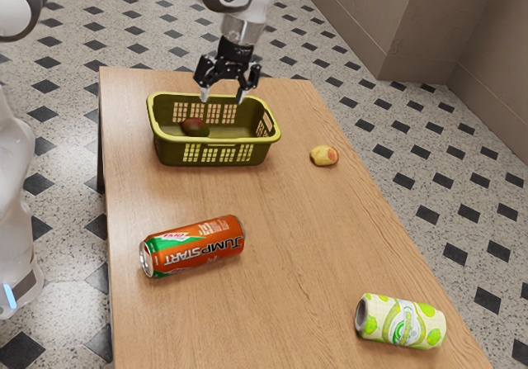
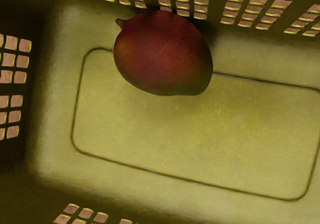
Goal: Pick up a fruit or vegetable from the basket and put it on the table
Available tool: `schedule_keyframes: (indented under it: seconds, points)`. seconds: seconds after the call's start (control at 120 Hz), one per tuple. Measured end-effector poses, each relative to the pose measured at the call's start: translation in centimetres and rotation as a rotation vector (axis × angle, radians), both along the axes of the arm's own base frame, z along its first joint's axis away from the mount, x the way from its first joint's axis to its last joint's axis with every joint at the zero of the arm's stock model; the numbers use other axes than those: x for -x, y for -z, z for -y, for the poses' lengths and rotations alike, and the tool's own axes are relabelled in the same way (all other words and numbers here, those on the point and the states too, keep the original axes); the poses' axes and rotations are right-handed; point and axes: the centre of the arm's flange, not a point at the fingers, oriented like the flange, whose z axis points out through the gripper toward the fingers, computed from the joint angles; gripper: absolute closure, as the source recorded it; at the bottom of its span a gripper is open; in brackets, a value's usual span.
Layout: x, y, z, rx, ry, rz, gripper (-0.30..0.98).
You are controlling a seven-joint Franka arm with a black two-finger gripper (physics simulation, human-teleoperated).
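The mango (image 2: 162, 53) is contained in the basket (image 1: 216, 140), close beside a long wall, toward the exterior view's left. The gripper (image 1: 223, 96) is poised above the basket with its fingers spread. It should be centred over the mango, lowered with both fingers kept clear of the wall, and closed gently around the rounded middle, as the smooth red skin may slip. The olive, plastic-looking basket is pierced by square holes; the table (image 1: 276, 220) is surfaced in grained wood.
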Motion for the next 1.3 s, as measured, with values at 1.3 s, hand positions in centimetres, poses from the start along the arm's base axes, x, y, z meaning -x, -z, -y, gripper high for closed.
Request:
schedule_keyframes:
  seconds: [1.3]
  points:
    - [3.2,7.5,-4.0,-0.123,-0.016,0.016,0.0]
